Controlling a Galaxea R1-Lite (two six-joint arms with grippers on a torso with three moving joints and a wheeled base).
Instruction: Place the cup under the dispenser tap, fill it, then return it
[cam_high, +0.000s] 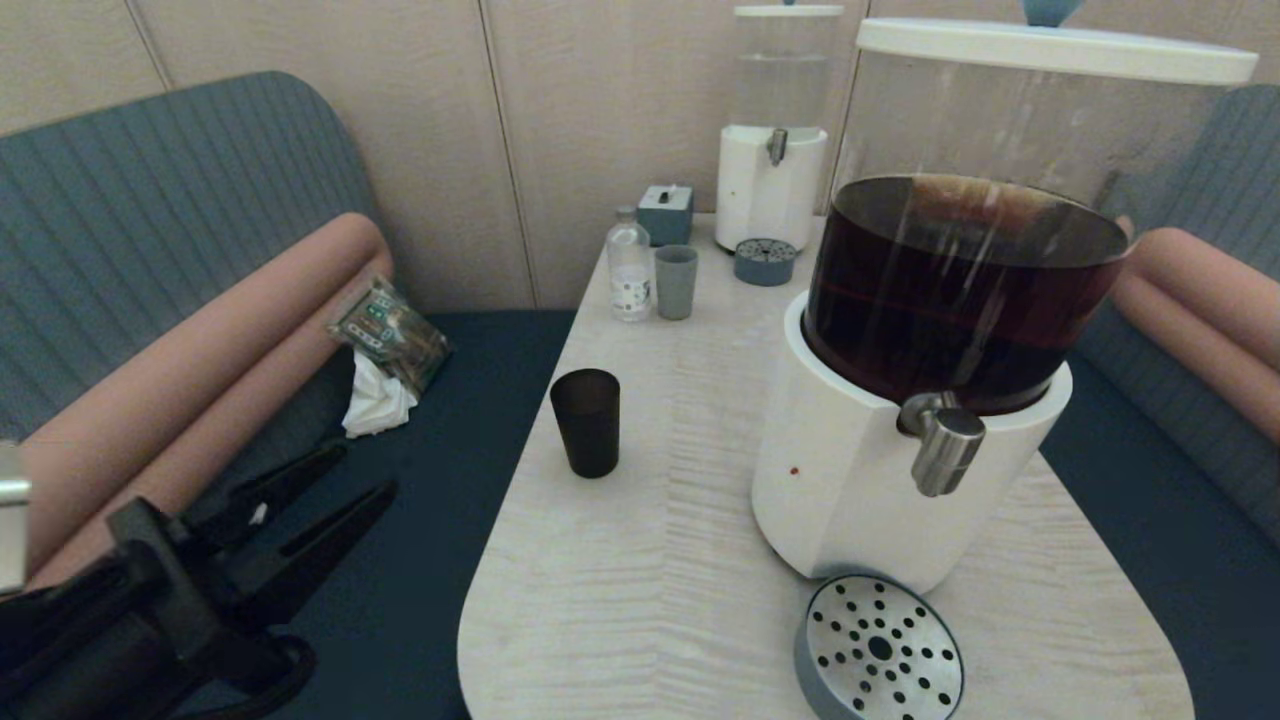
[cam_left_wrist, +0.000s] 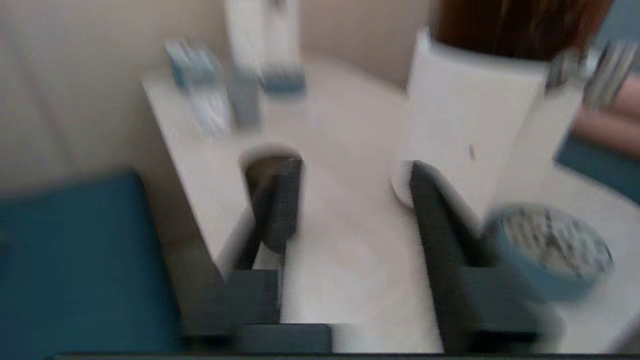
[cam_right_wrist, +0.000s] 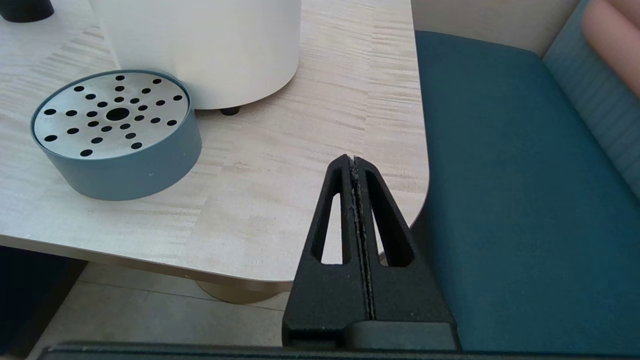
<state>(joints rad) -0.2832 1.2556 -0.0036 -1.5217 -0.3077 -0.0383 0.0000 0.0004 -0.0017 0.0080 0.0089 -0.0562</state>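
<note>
Pale wood-grain table (cam_high: 700, 560) between teal benches, no readable labels.
From the dispenser tap (cam_high: 940, 445), the cup (cam_high: 586, 422) stands at nine o'clock, the drip tray (cam_high: 880, 650) at six; my left gripper (cam_high: 345, 478) gapes wide, my right gripper (cam_right_wrist: 354, 162) is pressed closed.
</note>
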